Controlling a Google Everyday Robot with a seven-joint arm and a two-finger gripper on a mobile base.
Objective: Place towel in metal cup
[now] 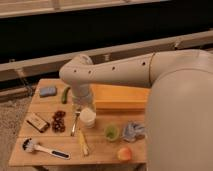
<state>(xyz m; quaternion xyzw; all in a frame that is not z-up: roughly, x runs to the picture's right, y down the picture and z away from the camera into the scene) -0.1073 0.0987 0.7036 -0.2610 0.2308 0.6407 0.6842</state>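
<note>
A crumpled grey-blue towel (133, 131) lies on the wooden table (100, 150) at the front right. A pale, shiny cup (88, 118), likely the metal cup, stands upright near the table's middle. My arm reaches in from the right, bends at the elbow (75, 71) and points down. The gripper (81, 106) hangs just above and to the left of the cup, well left of the towel. Nothing shows in the gripper.
A yellow box (120, 96) lies behind the cup. Around it are a blue sponge (48, 91), a green vegetable (65, 94), a brown box (37, 122), dark berries (59, 121), a brush (42, 148), a small green cup (111, 132) and a peach (124, 153).
</note>
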